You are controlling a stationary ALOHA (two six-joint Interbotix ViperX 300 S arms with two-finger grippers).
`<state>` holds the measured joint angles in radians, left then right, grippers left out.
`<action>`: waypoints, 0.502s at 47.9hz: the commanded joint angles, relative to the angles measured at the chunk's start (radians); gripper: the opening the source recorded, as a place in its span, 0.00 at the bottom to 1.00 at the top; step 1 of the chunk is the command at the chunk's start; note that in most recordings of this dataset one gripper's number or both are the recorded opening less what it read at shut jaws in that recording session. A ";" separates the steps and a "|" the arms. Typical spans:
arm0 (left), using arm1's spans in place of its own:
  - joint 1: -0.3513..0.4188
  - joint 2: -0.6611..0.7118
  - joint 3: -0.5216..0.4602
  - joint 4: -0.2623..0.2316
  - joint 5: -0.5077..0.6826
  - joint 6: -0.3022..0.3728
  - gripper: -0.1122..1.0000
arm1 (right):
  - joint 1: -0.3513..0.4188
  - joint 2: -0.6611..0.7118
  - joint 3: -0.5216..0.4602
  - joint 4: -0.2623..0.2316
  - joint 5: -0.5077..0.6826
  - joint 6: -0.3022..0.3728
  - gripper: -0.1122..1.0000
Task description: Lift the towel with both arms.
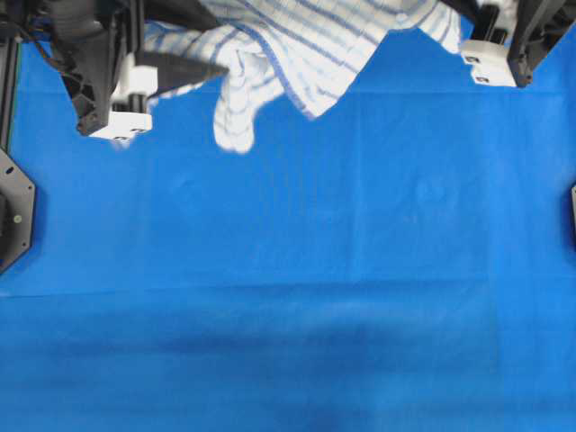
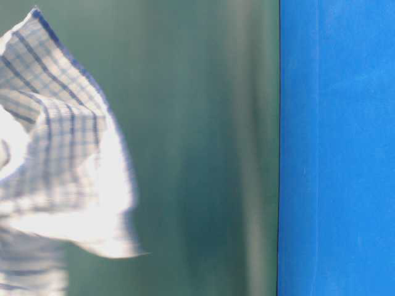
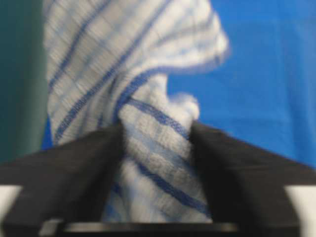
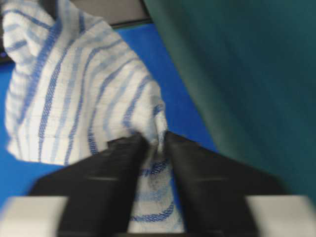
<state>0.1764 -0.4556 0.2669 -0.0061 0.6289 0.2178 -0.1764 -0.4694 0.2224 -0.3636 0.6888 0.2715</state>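
The towel (image 1: 297, 49) is hanging in the air at the far edge of the overhead view, above the blue table (image 1: 297, 270), its folds drooping between the two arms and one loose corner dangling lower near the left side. The left claw (image 3: 157, 148) is showing its two black fingers (image 3: 74, 168) standing apart, with a bunched, twisted fold of the striped cloth filling the gap between them; the fabric is touching both fingers, though the blur is making it hard to tell whether it is being pinched firmly. The right claw (image 4: 155, 148) is showing a narrower gap, its fingers (image 4: 113, 168) lying close on either side of a thin gather of the towel that is running down between them. In the table-level view the cloth (image 2: 55, 160) is billowing at the left, blurred.
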 commanded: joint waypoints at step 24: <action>-0.060 -0.017 0.106 -0.008 -0.089 -0.051 0.90 | 0.029 0.012 0.072 0.005 -0.008 0.014 0.70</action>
<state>0.1411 -0.4817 0.3590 -0.0107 0.5814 0.1687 -0.1672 -0.4617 0.2777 -0.3636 0.6980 0.2823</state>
